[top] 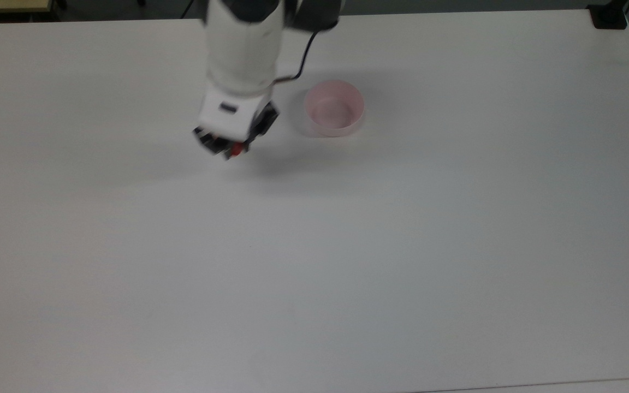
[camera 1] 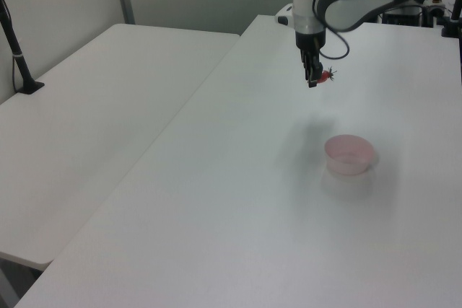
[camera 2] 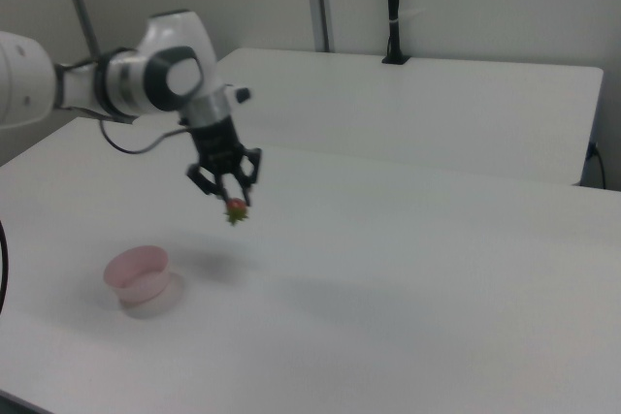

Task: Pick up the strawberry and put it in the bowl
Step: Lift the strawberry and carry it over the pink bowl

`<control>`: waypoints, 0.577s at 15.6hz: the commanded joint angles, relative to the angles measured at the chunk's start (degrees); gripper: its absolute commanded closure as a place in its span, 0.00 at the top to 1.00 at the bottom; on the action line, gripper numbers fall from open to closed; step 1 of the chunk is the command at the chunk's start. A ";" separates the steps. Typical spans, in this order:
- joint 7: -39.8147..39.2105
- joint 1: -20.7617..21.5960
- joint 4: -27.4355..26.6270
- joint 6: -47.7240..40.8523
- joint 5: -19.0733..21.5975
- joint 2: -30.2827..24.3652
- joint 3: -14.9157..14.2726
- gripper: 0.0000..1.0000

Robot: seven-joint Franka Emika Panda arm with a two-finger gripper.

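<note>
My gripper is shut on the small red strawberry and holds it well above the white table. The green cap points down in the right view. The pale pink bowl stands empty on the table. In the top view the bowl lies to the right of the gripper and a little higher in the picture. In the right view it sits below and to the left of the hanging strawberry.
A second white table adjoins this one. A black post stands on it. A dark block sits at the table's far right corner in the top view.
</note>
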 commanded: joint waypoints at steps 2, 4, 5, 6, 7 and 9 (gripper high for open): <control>6.42 14.15 -5.34 -4.58 1.91 -5.61 -4.70 0.20; 7.93 16.98 -7.27 -4.84 2.08 -5.62 -4.71 0.21; 8.37 17.95 -8.24 -4.76 2.08 -5.53 -4.71 0.21; 8.55 18.39 -9.03 -4.58 2.08 -5.27 -4.63 0.21; 8.55 18.40 -9.56 -4.40 2.08 -5.18 -4.28 0.21; 8.55 18.40 -10.53 -4.75 2.08 -5.35 -3.75 0.25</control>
